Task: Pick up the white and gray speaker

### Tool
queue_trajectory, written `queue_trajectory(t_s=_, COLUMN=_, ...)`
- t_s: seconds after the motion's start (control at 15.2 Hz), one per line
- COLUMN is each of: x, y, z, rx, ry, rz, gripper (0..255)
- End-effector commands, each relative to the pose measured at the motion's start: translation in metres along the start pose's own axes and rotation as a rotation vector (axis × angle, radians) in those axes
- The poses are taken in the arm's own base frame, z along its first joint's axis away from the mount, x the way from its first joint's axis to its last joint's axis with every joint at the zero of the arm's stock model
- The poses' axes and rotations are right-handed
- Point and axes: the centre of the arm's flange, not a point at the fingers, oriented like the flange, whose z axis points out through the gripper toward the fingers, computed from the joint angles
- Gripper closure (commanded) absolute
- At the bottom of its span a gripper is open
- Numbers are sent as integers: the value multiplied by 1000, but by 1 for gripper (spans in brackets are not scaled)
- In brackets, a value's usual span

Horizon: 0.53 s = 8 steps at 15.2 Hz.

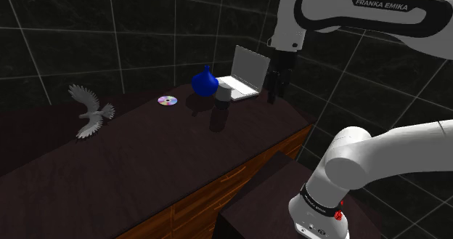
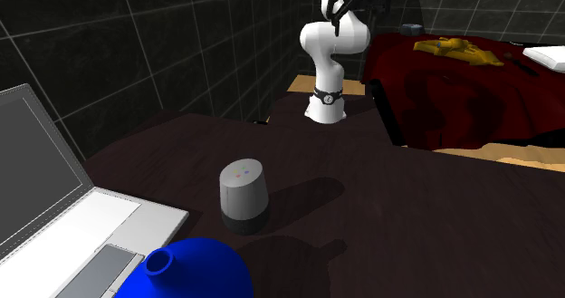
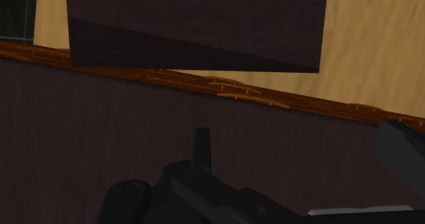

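Hovering my tool (image 1: 274, 94), open and empty, high up by the table edge, still well away from the speaker (image 2: 242, 195), I seem mid-approach; next I must centre above it and descend.

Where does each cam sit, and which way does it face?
Shoulder view: beside and behind the stand, looking down over the table; arm and end effector show.
Second exterior view: low at the table's far end by the laptop, facing the arm past the speaker.
Wrist view: on the hand, looking down at the table edge and stand; open fingers show.
Shared: both exterior views hold speaker, laptop and blue vase.
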Motion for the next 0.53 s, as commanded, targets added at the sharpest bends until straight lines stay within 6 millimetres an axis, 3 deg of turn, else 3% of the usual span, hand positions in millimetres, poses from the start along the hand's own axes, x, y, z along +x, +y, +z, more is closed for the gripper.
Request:
queue_trajectory(t_s=0.0, x=0, y=0, z=0, rx=0, ry=0, rz=0, gripper=0)
queue_trajectory(t_s=0.46, x=76, y=42, z=17, rx=-1, ry=26, rz=65, gripper=0)
